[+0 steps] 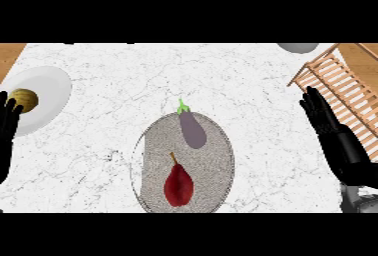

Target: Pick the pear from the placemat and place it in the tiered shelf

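Both hands open, right hand (334, 137) near tiered shelf (341, 85); risk of grabbing eggplant (193, 130) beside red pear (179, 185) on placemat (151, 150).

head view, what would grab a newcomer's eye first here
The dark red pear stands out, lying on the grey oval placemat at the counter's middle, with a purple eggplant just beyond it on the same mat. The wooden tiered shelf sits at the far right, behind the open right robot hand. At the left edge a white plate holds a round yellowish fruit.
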Action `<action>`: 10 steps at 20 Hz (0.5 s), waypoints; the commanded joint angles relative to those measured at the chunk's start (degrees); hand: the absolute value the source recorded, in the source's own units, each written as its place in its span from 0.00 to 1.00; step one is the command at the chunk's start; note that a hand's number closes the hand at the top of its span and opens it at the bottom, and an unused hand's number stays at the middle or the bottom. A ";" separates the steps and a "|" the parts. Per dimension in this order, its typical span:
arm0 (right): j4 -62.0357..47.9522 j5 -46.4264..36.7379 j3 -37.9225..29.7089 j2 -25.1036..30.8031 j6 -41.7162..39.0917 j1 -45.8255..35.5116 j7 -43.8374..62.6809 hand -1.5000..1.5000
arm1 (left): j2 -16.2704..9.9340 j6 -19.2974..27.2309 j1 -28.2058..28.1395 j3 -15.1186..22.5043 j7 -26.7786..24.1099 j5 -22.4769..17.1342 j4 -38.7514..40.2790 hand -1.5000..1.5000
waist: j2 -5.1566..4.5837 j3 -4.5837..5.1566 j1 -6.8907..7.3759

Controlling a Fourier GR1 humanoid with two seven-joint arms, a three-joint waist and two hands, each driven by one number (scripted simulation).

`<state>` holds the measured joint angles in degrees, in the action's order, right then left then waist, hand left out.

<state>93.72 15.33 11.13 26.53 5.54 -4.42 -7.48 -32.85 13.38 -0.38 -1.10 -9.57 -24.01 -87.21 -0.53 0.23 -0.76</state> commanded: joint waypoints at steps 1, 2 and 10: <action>3.05 -4.78 0.44 -1.98 4.32 1.44 2.23 1.00 | 1.60 -0.84 0.48 1.90 5.64 0.60 -0.07 0.50 | 0.59 -0.23 0.55; 5.09 -5.71 -0.65 -0.22 6.24 2.47 2.34 1.00 | 1.38 -0.91 0.77 3.41 8.08 0.11 1.94 0.50 | 0.62 -0.21 -0.10; 3.19 -22.90 5.74 -4.28 24.88 11.43 18.08 1.00 | 6.83 -1.48 0.38 10.81 19.51 -1.80 9.16 0.50 | 0.39 -0.05 -1.94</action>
<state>96.31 -1.81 12.77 27.21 22.25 2.29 3.66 -27.45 12.37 -1.83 7.55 4.76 -24.98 -80.35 -0.37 0.43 -2.90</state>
